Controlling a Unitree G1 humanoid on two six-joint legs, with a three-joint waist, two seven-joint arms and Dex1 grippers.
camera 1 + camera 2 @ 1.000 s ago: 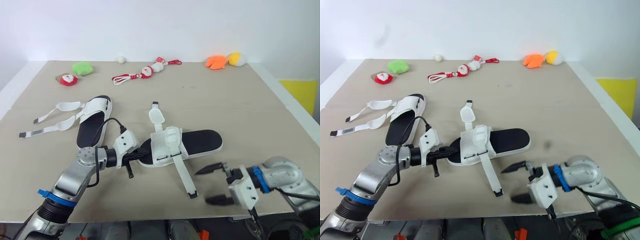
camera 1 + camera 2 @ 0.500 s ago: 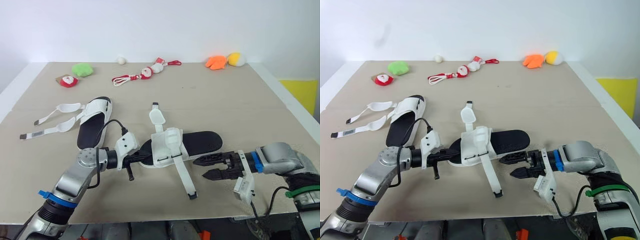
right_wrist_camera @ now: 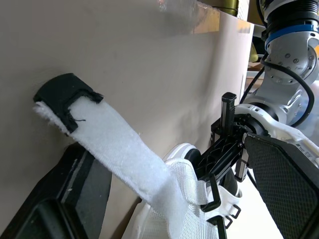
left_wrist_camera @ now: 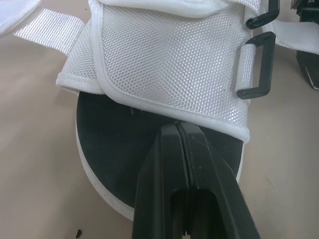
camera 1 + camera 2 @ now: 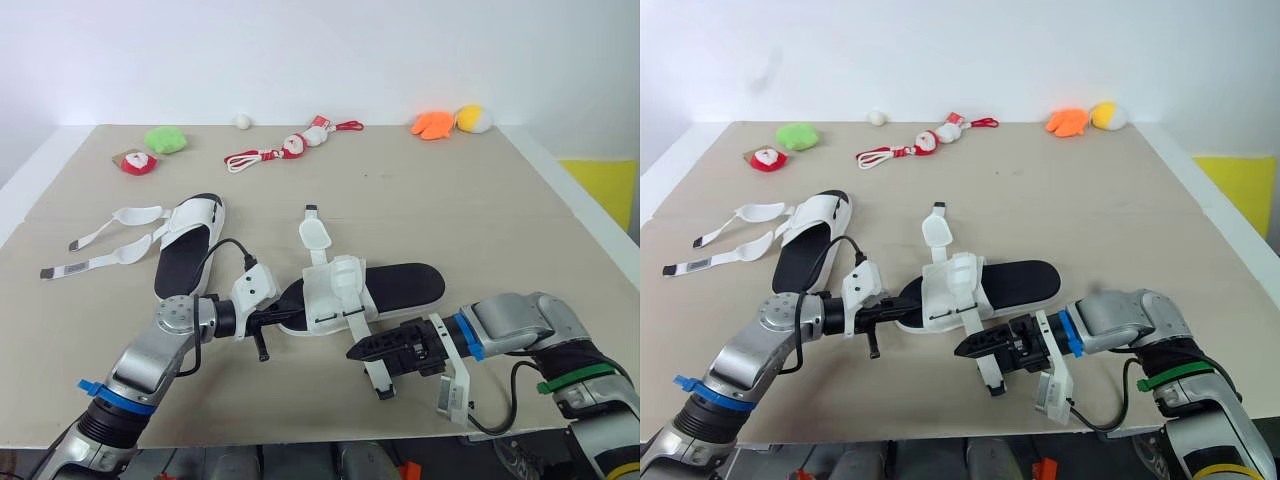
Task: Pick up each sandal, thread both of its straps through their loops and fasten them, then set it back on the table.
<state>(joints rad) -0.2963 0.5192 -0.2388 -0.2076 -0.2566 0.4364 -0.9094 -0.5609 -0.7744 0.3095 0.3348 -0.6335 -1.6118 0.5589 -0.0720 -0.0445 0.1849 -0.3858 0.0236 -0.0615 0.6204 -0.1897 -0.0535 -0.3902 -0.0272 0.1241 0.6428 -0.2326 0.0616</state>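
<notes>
1. Right claw (image 5: 368, 355): at the near edge of the desk (image 5: 480, 200), lying low and pointing toward the robot's left. Fingers are apart and straddle the loose strap (image 5: 378, 378) of the near sandal (image 5: 400, 282). In the right wrist view the strap runs between them and lies against one finger (image 3: 60, 199). Its black tip rests on the desk.

2. Left claw (image 5: 272, 316): at the left end of the near sandal. Fingers (image 4: 164, 169) are pressed together, tips at the hem of the white upper and over the black insole. Whether fabric is pinched between them cannot be determined.

3. Near sandal: flat on the desk at centre, lengthwise left to right, sole down. One black loop (image 4: 254, 69) on the upper has a strap through it; the other stands empty. Its second strap (image 5: 315, 232) points away from the robot, unfastened.

4. Far sandal (image 5: 185, 250): on the desk farther left, apart from both claws. Both straps (image 5: 125, 213) (image 5: 100, 258) are spread out to its left, unfastened.

5. Far edge of desk, left to right:
- red-and-white toy (image 5: 135, 161)
- green toy (image 5: 165, 138)
- white ball (image 5: 242, 120)
- corded figure (image 5: 290, 146)
- orange toy (image 5: 432, 124), touching the yellow toy (image 5: 473, 118)

All are well apart from the sandals.
</notes>
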